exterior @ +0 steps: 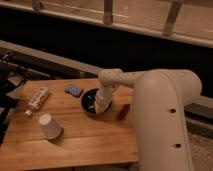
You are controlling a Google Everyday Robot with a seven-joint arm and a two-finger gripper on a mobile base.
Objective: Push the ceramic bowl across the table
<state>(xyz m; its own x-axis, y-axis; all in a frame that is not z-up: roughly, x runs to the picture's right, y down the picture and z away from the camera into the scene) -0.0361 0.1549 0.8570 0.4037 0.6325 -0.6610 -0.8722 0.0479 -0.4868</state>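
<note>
The ceramic bowl (90, 100) is round, shallow and glossy black, and sits on the wooden plank table (75, 140) toward its far right part. My white arm reaches down from the right, and my gripper (100, 106) is at the bowl's right side, down in or against its rim. The arm covers the bowl's right edge.
A white upturned cup (50, 126) stands at the front left. A small blue object (74, 90) lies just left of the bowl at the back. A white tube-like item (36, 99) lies at the far left. A small dark reddish object (123, 111) lies right of the bowl.
</note>
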